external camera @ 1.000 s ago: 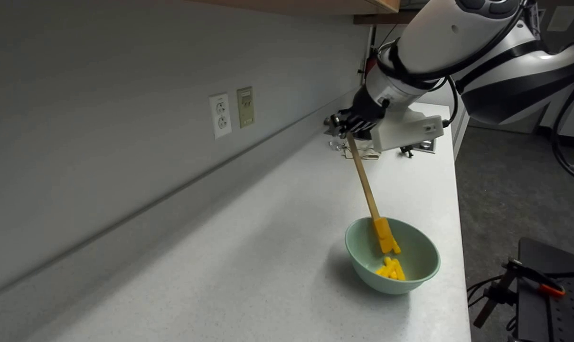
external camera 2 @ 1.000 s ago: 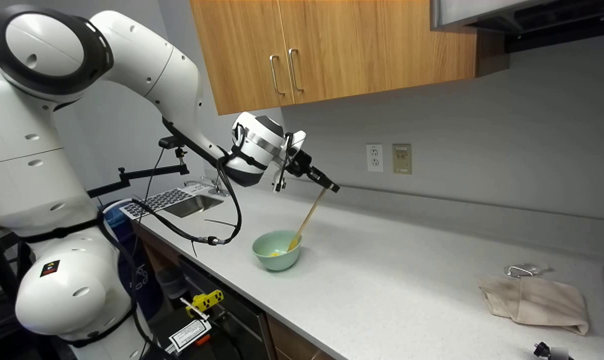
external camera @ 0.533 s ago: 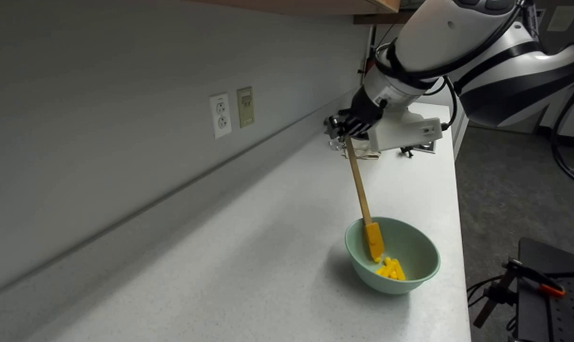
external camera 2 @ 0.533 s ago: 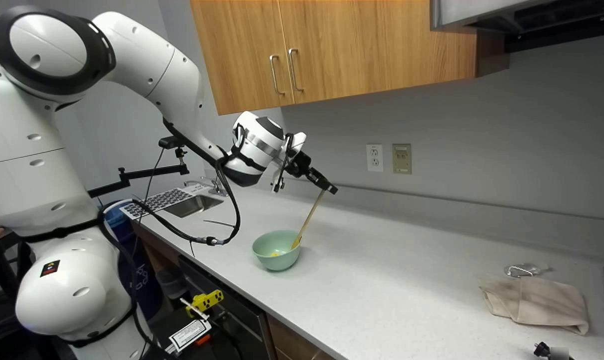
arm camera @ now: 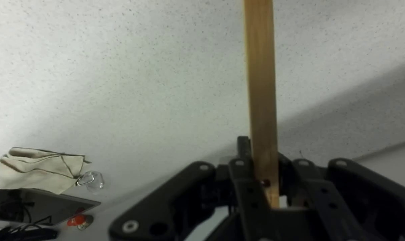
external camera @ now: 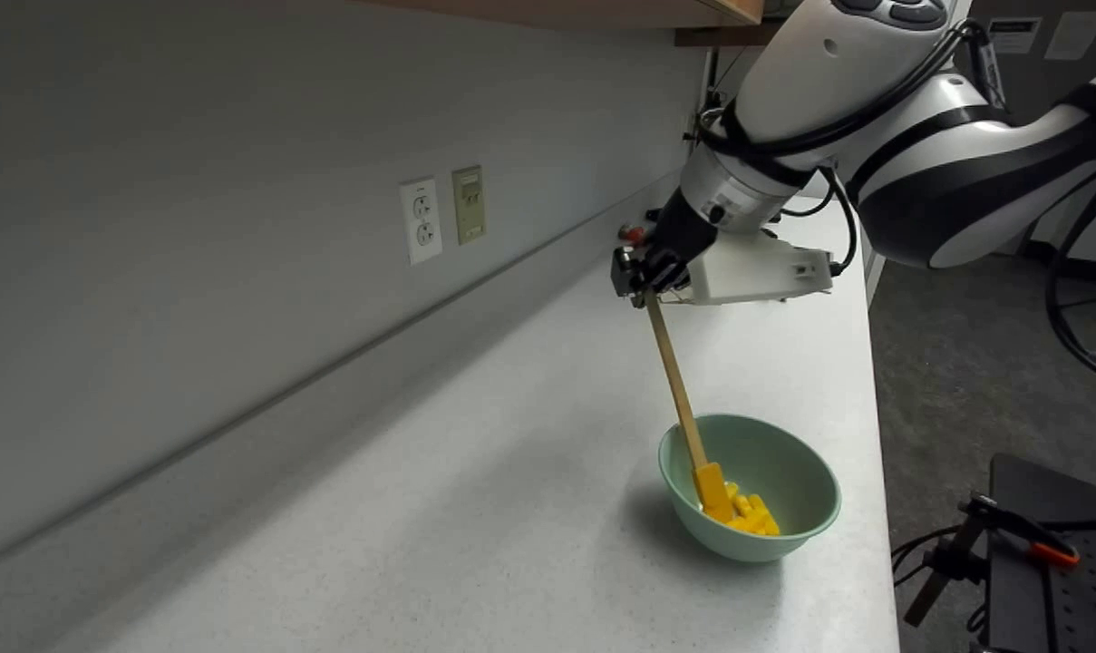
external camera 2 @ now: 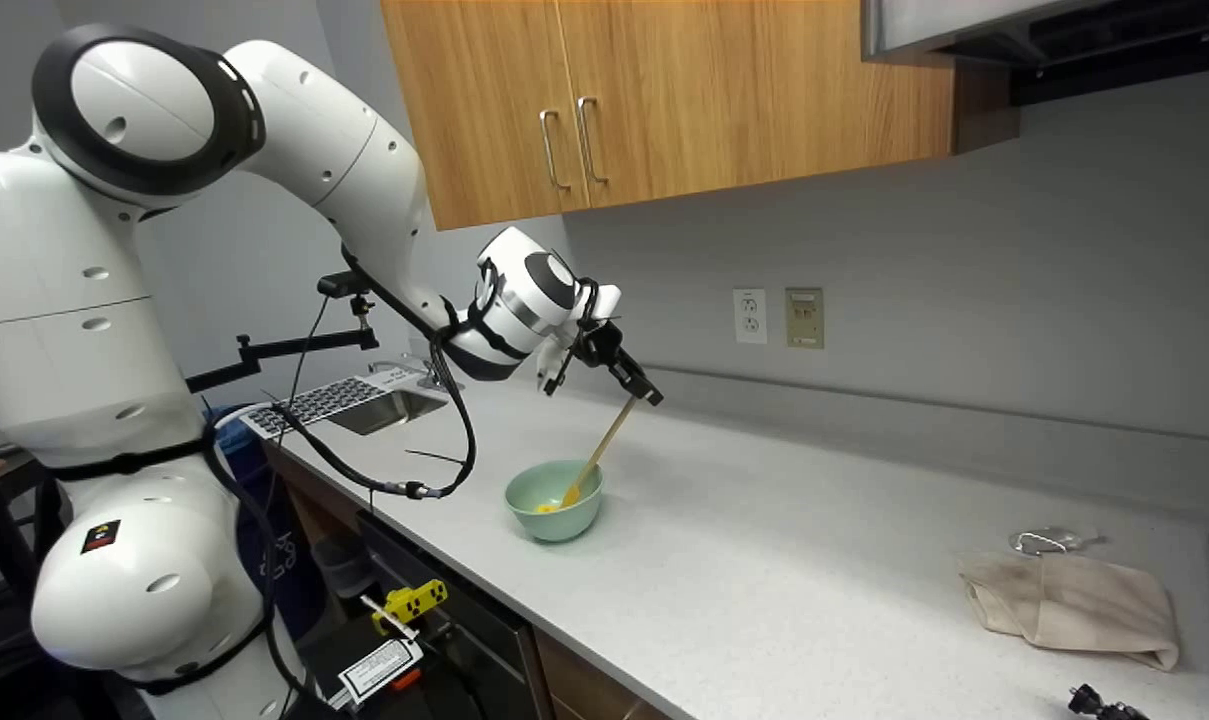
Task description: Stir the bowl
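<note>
Pincer (external camera: 639, 281) dipped, slanting, holding spatula (external camera: 682, 399) in bowl (external camera: 785, 461).

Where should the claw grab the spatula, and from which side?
Probably high on its wooden handle, coming from above and pinching its sides. It's thin and straight, slanting up out of the bowl, while the yellow blade sits inside. The claw grips there.

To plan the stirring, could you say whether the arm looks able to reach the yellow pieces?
Probably yes: the pincer holds the spatula, whose blade is inside the bowl right by the yellow pieces, nothing visible between.
</note>
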You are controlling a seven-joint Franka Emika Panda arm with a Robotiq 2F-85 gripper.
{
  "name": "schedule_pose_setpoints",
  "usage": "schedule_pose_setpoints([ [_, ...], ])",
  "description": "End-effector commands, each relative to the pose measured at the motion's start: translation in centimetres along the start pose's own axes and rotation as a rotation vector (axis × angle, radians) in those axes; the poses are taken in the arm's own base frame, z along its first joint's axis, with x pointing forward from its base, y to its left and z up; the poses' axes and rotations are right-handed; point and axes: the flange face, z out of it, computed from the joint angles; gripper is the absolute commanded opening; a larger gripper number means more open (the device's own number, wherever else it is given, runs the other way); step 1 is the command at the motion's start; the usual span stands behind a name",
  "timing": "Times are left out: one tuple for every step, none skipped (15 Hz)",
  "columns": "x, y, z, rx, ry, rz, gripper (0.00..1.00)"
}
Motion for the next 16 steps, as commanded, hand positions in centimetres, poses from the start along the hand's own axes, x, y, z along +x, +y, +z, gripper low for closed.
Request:
schedule_pose_setpoints([
  [0.5, 0.5, -0.2, -0.024, 0.015, -0.027, 0.02],
  [0.7, 0.8, -0.3, -0.044, 0.037, -0.038, 0.02],
  [0.8, 1.0, -0.4, -0.065, 0.060, -0.055, 0.02],
  [1.1, 1.2, -0.5, -0.091, 0.094, -0.078, 0.02],
  [1.3, 1.4, -0.5, -0.112, 0.127, -0.094, 0.02],
  [1.5, 1.6, -0.6, -0.132, 0.159, -0.108, 0.02],
  [1.7, 1.7, -0.7, -0.147, 0.188, -0.117, 0.02],
  [1.8, 1.8, -0.8, -0.159, 0.207, -0.122, 0.02],
  [1.9, 1.8, -0.9, -0.166, 0.221, -0.123, 0.02],
  [1.9, 1.8, -1.0, -0.170, 0.227, -0.124, 0.02],
  [1.8, 1.8, -1.0, -0.164, 0.218, -0.120, 0.02],
  [1.7, 1.8, -1.0, -0.140, 0.183, -0.108, 0.02],
  [1.6, 1.7, -0.9, -0.122, 0.161, -0.097, 0.02],
  [1.5, 1.6, -0.8, -0.099, 0.132, -0.079, 0.02],
  [1.3, 1.5, -0.6, -0.076, 0.100, -0.059, 0.02],
  [1.0, 1.4, -0.4, -0.049, 0.064, -0.038, 0.02],
])
